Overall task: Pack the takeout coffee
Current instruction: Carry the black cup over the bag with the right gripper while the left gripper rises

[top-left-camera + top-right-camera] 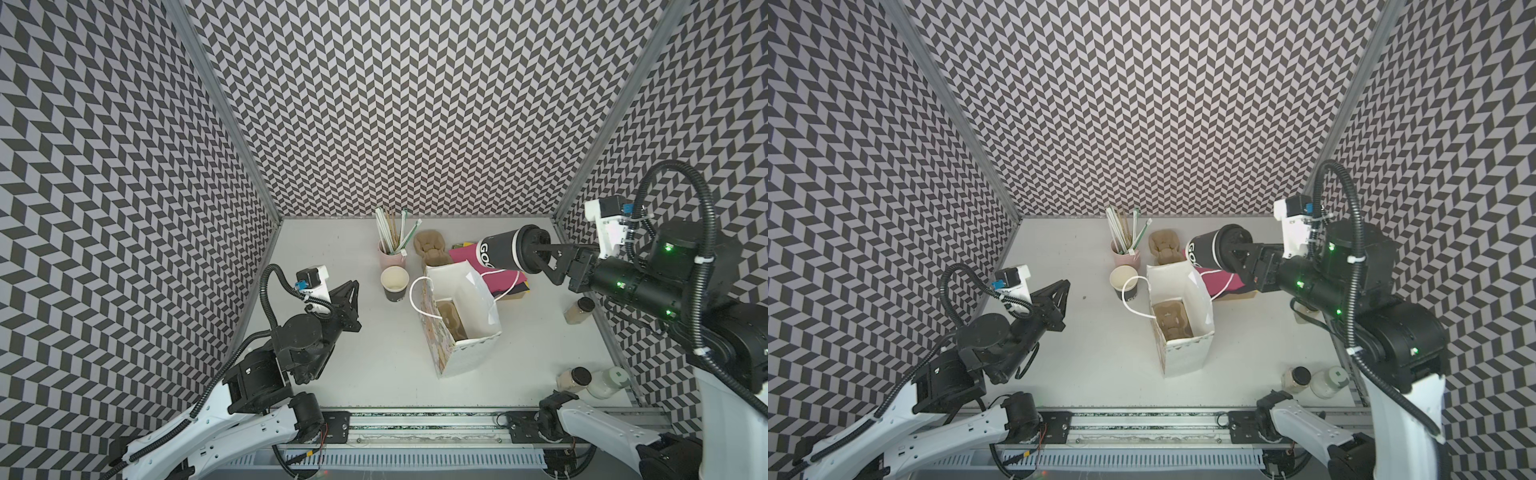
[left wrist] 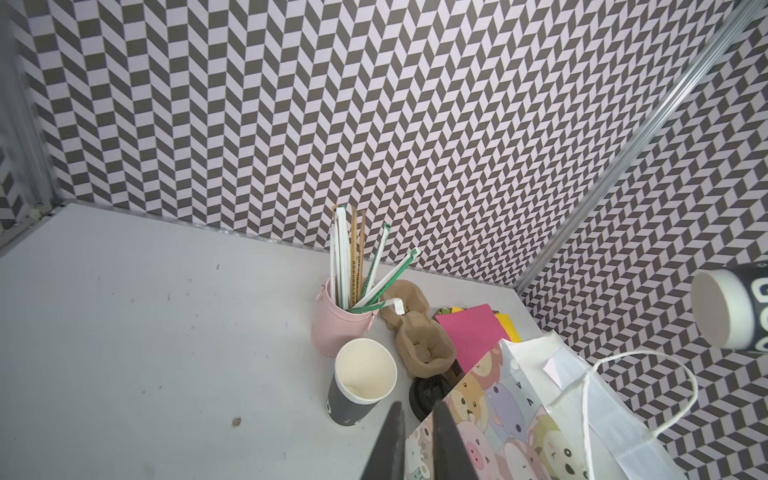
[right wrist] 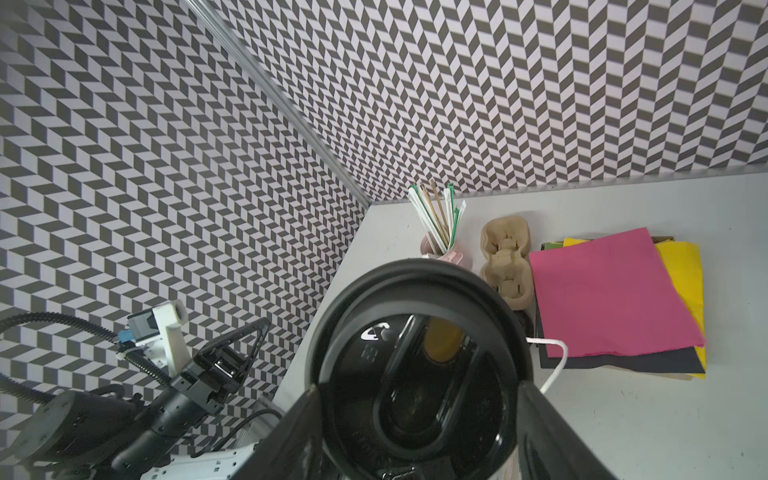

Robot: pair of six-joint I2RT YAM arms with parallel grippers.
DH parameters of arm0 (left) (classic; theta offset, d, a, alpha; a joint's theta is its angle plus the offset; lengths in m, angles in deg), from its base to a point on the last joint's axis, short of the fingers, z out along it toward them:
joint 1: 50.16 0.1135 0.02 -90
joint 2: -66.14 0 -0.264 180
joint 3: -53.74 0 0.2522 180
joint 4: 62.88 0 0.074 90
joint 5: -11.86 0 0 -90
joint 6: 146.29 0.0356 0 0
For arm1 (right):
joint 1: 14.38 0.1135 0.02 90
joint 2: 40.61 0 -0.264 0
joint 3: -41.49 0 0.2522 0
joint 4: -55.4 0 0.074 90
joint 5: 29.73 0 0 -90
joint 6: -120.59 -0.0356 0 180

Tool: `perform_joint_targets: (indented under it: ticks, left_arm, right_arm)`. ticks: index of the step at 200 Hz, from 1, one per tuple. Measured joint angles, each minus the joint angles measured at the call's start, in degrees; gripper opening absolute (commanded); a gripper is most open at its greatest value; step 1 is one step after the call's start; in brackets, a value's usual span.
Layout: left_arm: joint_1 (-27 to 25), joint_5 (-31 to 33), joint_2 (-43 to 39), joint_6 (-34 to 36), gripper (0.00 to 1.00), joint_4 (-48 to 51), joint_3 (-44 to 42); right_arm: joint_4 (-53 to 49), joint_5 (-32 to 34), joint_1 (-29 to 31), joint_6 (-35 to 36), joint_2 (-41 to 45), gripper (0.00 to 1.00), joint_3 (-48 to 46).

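Observation:
The takeout coffee [image 1: 496,251] is a dark grey cup with white print and a black domed lid [image 3: 419,365]. It hangs in the air, tipped on its side, its pale base [image 2: 721,309] pointing at the left arm. My right gripper [image 1: 534,257] is shut on its lid end, one finger on each side of the rim. The cup [image 1: 1202,251] hovers just behind and right of the open white paper bag [image 1: 457,316]. A cardboard cup carrier [image 1: 451,320] lies in the bag's bottom. My left gripper [image 1: 355,284] is shut and empty, left of the bag.
A lidless dark cup [image 1: 395,282] stands left of the bag. Behind it are a pink holder of straws [image 1: 390,249] and a spare cardboard carrier [image 1: 430,249]. Pink and yellow napkins [image 3: 611,291] lie under the held cup. Two tan bottles [image 1: 579,309] [image 1: 573,378] and a white jar [image 1: 609,380] sit at the right edge.

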Motion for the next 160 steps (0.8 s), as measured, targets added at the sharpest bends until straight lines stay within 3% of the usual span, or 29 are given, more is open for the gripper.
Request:
perform_joint_targets:
  ticks: [51,125,160]
  left_arm:
    - [0.02,1.25,0.13,0.04,0.16,2.12,-0.61]
    - [0.76,1.38,0.13,0.07,0.16,2.71,-0.7]
    - [0.94,1.7,-0.28,0.07,0.16,3.15,-1.22]
  right_arm:
    - [-3.98,0.44,2.16,-0.02,-3.98,0.0,-0.7]
    - [-5.64,10.82,19.15,-3.69,-8.72,0.0,-0.7]
    - [-5.68,14.93,20.9,-4.33,-9.6,0.0,-3.52]
